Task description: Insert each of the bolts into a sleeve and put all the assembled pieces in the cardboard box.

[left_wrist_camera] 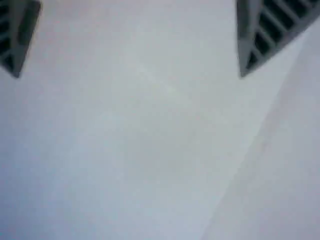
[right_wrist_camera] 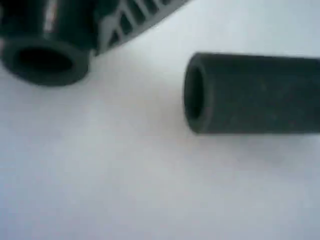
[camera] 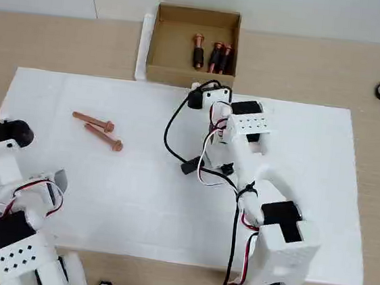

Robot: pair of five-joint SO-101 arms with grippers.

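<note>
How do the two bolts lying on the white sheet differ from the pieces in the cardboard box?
The loose bolts are bare and copper-coloured; the boxed pieces each wear a black sleeve. The loose bolts lie slanted on the white sheet; the boxed pieces lie side by side in the cardboard box. Two loose bolts, three boxed pieces. All show copper-coloured heads.

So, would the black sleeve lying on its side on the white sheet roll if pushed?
Probably: the sleeve is a round tube resting flat. Being hollow, it is likely light; its matte surface looks grippy.
</note>
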